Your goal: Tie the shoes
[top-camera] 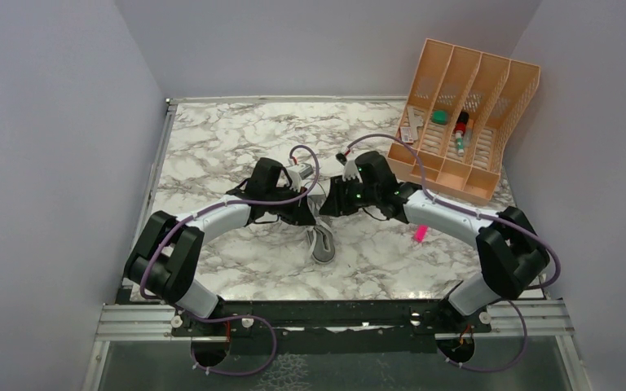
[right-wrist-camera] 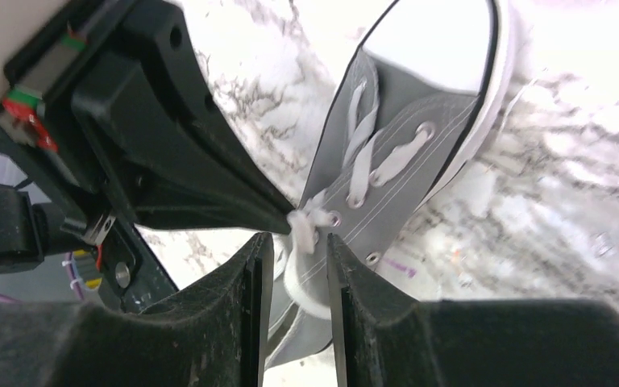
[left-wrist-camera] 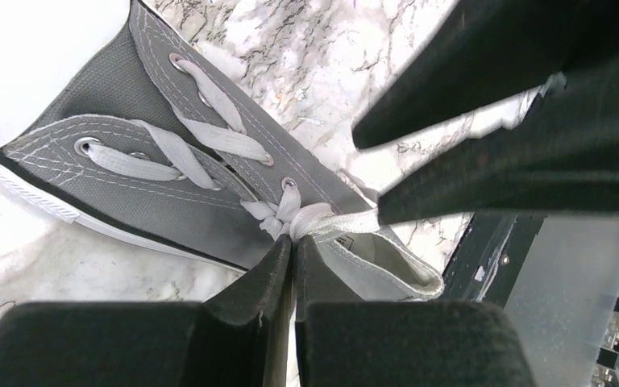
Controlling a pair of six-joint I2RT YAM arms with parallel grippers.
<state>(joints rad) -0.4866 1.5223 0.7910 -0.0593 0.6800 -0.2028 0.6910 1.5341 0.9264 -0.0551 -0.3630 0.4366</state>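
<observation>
**Both claws at the knot, shoe half hidden from above**

The left claw point(left-wrist-camera: 292, 242) has its fingers pressed together to a hairline. Its tips pinch the white laces point(left-wrist-camera: 209, 137) where they cross by the top eyelets, but the fingers themselves hide how much lace lies between the pads. The right claw point(right-wrist-camera: 296, 239) stands partly open. A loose bit of lace and the rim of the shoe's opening sit in the gap, and whether they touch either pad cannot be told. In the left wrist view the right claw's two fingers fill the upper right of the frame. A strand runs to the tip of the lower one, and contact there is unclear.

The shoe point(left-wrist-camera: 153, 201) — grey canvas with a white toe and sole rim — lies on the marble table point(top-camera: 236, 138). In the left wrist view its toe is cut off at the upper left. The right wrist view is overexposed, so the toe cap washes out at the top of the frame.

In the top view both claws meet at the centre of the frame and cover most of the shoe. The grey heel end shows just below them, and the white toe shows above, between the claws. A peach slotted rack point(top-camera: 497, 90) stands at the upper right, its small contents too tiny to name. A pink scrap point(top-camera: 419, 234) lies right of centre.
</observation>
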